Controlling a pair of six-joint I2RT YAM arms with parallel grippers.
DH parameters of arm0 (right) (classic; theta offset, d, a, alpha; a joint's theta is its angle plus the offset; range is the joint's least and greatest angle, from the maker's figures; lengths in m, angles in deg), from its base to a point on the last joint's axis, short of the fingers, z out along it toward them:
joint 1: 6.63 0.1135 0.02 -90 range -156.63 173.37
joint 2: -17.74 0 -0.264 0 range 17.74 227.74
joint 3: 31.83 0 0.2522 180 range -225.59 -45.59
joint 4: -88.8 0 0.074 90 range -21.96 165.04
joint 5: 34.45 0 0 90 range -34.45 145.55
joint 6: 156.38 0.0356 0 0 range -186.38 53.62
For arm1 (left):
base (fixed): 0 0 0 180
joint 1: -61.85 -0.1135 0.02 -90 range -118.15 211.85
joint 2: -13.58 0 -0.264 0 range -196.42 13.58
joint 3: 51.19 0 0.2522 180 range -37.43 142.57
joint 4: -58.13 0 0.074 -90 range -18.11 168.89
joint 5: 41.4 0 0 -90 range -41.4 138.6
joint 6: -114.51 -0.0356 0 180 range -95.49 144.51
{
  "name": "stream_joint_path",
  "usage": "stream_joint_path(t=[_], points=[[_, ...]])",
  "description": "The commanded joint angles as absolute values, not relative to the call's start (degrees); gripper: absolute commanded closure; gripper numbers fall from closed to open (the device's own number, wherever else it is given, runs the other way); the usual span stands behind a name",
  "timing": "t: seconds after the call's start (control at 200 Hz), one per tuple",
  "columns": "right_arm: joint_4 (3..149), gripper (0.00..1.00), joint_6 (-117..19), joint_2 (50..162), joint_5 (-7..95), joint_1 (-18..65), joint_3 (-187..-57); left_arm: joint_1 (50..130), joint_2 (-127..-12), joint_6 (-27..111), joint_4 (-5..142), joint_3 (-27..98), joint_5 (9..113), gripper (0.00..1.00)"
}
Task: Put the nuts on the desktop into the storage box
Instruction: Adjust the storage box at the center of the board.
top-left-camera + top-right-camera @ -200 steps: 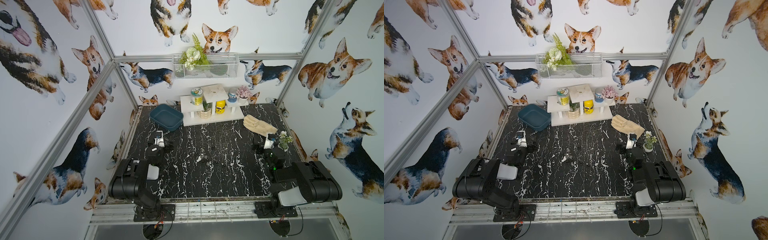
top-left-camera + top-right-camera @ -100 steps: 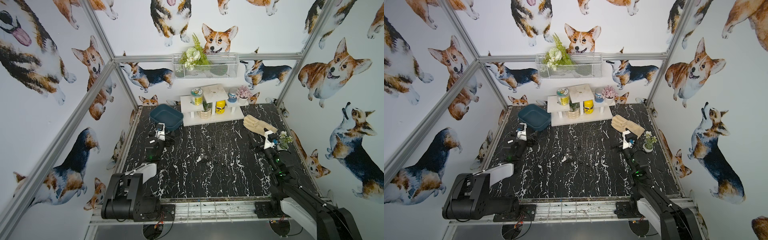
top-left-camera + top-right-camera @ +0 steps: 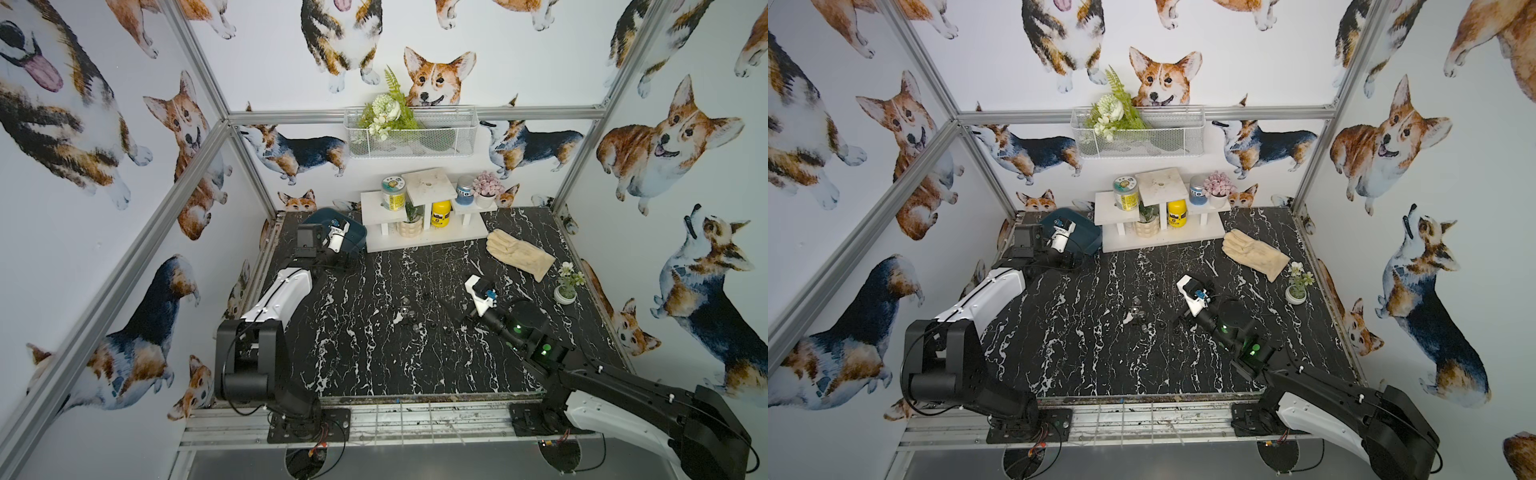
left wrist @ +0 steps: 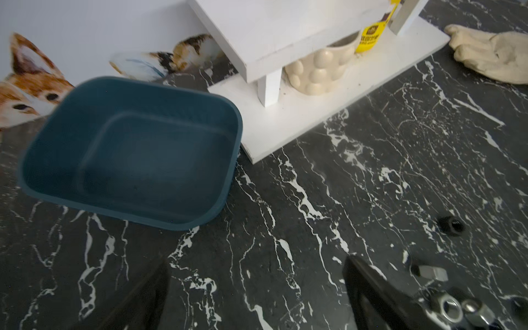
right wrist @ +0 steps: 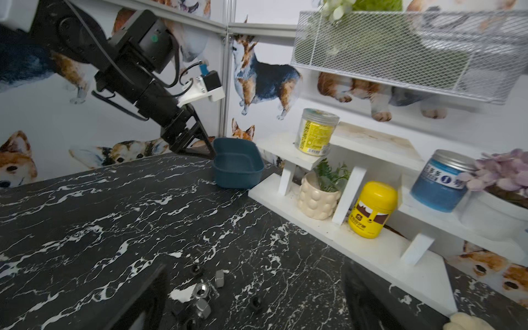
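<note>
The nuts lie in a loose cluster near the middle of the black, white-veined tabletop, some shiny silver and some black, all well apart from the storage box. That box, a shallow teal-blue tray, sits at the far left corner of the tabletop, just beside the left end of the white tiered shelf stand. The left tool is released, its fingers spread wide with nothing between them, and it hangs close to the box's near side; whether a fingertip touches the rim cannot be told. The right tool is likewise released and carries nothing. It hangs low over the tabletop just to the right of the cluster, and in the right wrist view three silver nuts and a few black ones lie on the surface between and just ahead of its two dark fingers. A cream work glove lies at the far right of the tabletop, with a small potted flower near it by the right edge.
</note>
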State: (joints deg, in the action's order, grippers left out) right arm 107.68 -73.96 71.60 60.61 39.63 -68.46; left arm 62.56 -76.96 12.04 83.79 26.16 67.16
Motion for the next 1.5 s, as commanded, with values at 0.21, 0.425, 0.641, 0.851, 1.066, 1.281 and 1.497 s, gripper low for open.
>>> stream_joint_path(t=[0.21, 0.425, 0.641, 0.851, 1.066, 1.281, 1.497], points=[[112.8, 0.00, -65.3, 83.1, 66.9, 48.5, -70.6, 62.6, -94.2, 9.8, 99.2, 43.3, 68.6, 0.03], [110.5, 0.00, -62.8, 82.3, 67.3, 49.2, -69.8, 62.7, -101.1, 6.0, 100.8, 47.9, 67.1, 0.19], [109.3, 0.00, -61.9, 77.6, 68.1, 49.2, -68.0, 62.7, -102.5, 4.7, 97.2, 45.5, 64.5, 0.35], [109.3, 0.00, -61.8, 78.2, 68.4, 49.2, -68.3, 62.6, -101.7, 6.4, 98.7, 45.3, 65.4, 0.46], [110.2, 0.00, -62.1, 80.1, 67.2, 49.2, -69.3, 63.1, -95.8, 8.5, 94.3, 37.8, 62.3, 0.68], [109.4, 0.00, -61.1, 81.5, 68.1, 49.2, -71.1, 63.6, -91.3, 11.0, 94.7, 34.3, 62.2, 0.79], [100.3, 0.00, -61.9, 83.9, 67.2, 49.1, -77.5, 66.1, -81.8, 14.0, 94.8, 27.6, 62.2, 0.79]])
